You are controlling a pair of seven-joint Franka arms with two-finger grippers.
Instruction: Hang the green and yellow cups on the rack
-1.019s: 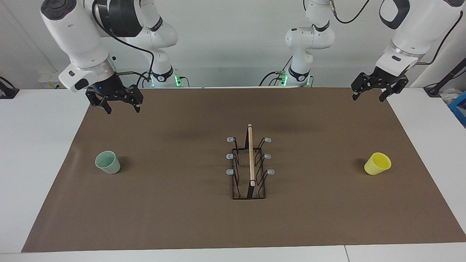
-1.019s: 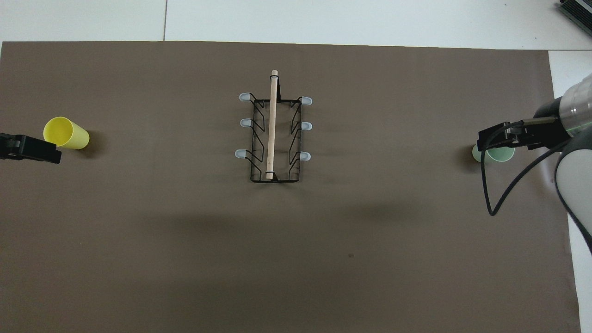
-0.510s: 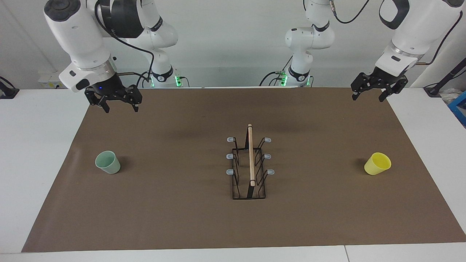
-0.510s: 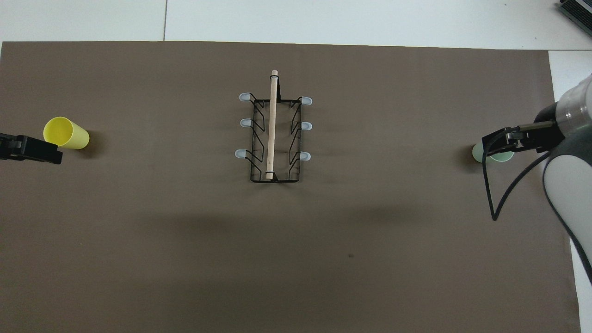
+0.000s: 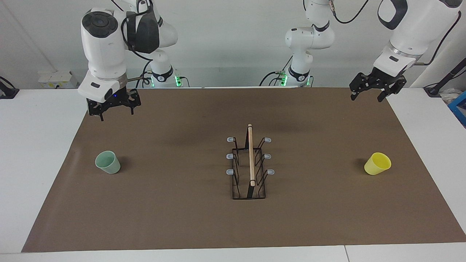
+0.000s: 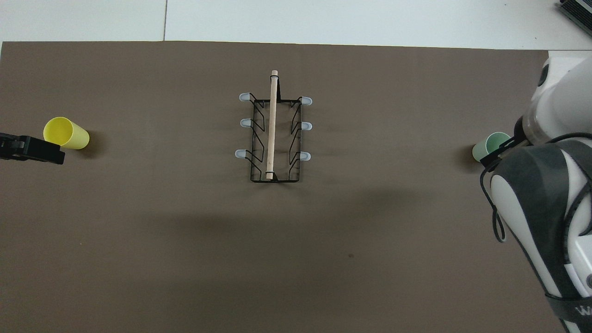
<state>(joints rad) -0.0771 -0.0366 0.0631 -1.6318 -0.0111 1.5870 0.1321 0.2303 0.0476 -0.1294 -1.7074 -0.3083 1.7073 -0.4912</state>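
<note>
The pale green cup (image 5: 107,162) stands upright on the brown mat toward the right arm's end; in the overhead view (image 6: 491,144) the right arm partly covers it. The yellow cup (image 5: 377,163) stands upright toward the left arm's end, and also shows in the overhead view (image 6: 66,133). The black wire rack (image 5: 249,165) with its wooden rod stands at the mat's middle, all prongs bare (image 6: 273,134). My right gripper (image 5: 115,113) is open and empty, raised over the mat by the green cup. My left gripper (image 5: 366,97) is open and empty, raised over the mat by the yellow cup.
The brown mat (image 5: 174,218) covers most of the white table (image 5: 32,145). The right arm's bulky forearm (image 6: 541,203) hangs over the mat's edge at its own end. A blue box (image 5: 459,109) sits off the table at the left arm's end.
The right arm has turned more upright and its gripper has dropped a little lower over the mat by the green cup. The left gripper has barely moved. Cups and rack are unmoved.
</note>
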